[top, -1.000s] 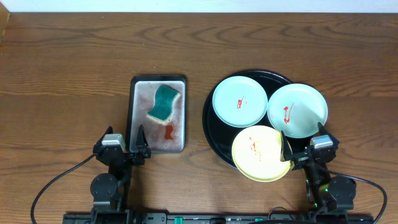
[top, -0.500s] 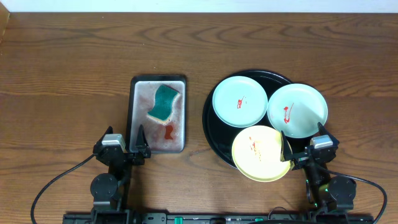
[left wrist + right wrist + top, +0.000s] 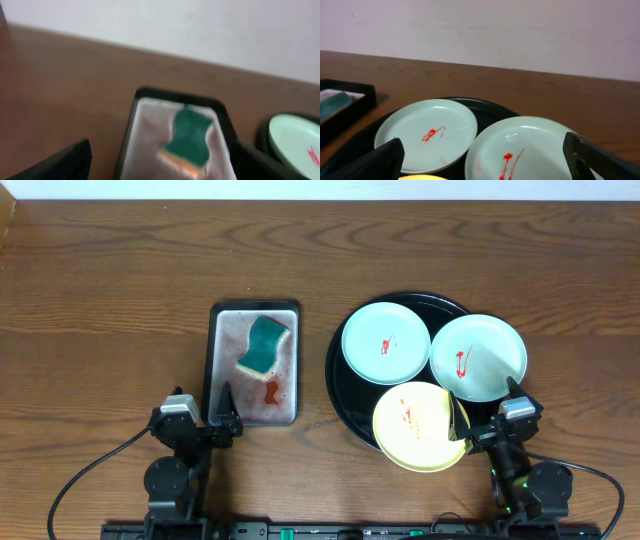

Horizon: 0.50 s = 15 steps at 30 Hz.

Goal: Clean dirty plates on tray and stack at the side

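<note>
The round black tray (image 3: pixel 352 395) holds three plates with red sauce smears: a mint-white one (image 3: pixel 386 342) at the back left, a mint-white one (image 3: pixel 478 357) over the right rim, and a pale yellow one (image 3: pixel 418 426) at the front. The two mint plates also show in the right wrist view (image 3: pixel 426 135) (image 3: pixel 530 150). My right gripper (image 3: pixel 487 413) is open and empty, raised at the front right of the tray. My left gripper (image 3: pixel 199 412) is open and empty at the near end of the silver tray.
A rectangular silver-grey metal tray (image 3: pixel 223 395) left of the black tray holds a green and yellow sponge (image 3: pixel 264 346) and a red smear (image 3: pixel 271 392). The sponge also shows in the left wrist view (image 3: pixel 189 136). A pale wall runs along the table's far edge.
The left arm has not moved, and its wrist view is blurred. The plates, sponge and right arm are as before.
</note>
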Motion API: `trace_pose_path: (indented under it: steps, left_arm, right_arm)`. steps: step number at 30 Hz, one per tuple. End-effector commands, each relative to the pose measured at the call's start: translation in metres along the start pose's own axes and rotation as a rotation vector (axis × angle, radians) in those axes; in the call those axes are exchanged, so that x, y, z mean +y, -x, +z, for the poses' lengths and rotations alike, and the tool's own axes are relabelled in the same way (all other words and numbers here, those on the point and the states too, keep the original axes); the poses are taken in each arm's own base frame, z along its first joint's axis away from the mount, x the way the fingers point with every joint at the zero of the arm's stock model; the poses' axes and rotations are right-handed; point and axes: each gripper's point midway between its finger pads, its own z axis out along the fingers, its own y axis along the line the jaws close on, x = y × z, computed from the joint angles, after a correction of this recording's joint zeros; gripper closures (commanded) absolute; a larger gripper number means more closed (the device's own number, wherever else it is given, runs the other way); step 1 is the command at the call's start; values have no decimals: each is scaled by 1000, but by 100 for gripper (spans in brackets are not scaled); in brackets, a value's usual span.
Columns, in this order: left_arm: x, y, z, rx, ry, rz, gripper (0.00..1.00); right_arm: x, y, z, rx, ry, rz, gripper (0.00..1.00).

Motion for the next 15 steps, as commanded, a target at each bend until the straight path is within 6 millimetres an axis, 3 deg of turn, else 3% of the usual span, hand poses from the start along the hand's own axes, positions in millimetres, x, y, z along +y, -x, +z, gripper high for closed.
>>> trace_pose_path:
  steps: [1, 7, 15]
  left_arm:
    - [-3, 8, -5, 62, 5, -37, 11]
    - [-14, 28, -3, 279, 18, -47, 11]
    - [-29, 58, 15, 549, 31, -72, 11]
  right_arm:
    - [6, -1, -1, 41, 28, 101, 1]
    - [8, 10, -9, 231, 16, 205, 1]
    - [34, 36, -22, 563, 126, 337, 1]
